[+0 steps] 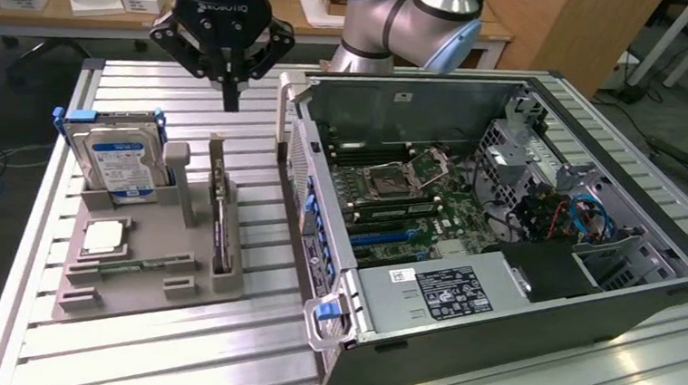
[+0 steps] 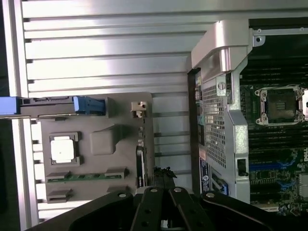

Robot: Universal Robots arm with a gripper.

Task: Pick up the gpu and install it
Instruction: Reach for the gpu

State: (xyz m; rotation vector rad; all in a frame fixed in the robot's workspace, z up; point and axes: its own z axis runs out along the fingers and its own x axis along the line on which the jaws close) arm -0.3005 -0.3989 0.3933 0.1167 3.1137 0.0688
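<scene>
The gpu (image 1: 219, 213) stands on its long edge in a slot of the grey holder tray (image 1: 143, 298), its silvery bracket at the far end. From the wrist view it appears edge-on as a thin dark strip, the gpu (image 2: 140, 159). My gripper (image 1: 231, 98) hangs high above the card, about over its middle. Its black fingers are shut together with nothing between them. In the wrist view the gripper (image 2: 162, 185) points down close to the card's middle.
The tray also holds an upright hard drive with a blue label (image 1: 122, 163), a CPU (image 1: 105, 235) and a memory stick (image 1: 132, 269). The open computer case (image 1: 628, 294) lies at the exterior view's right, motherboard (image 1: 405, 197) exposed. Benches stand behind.
</scene>
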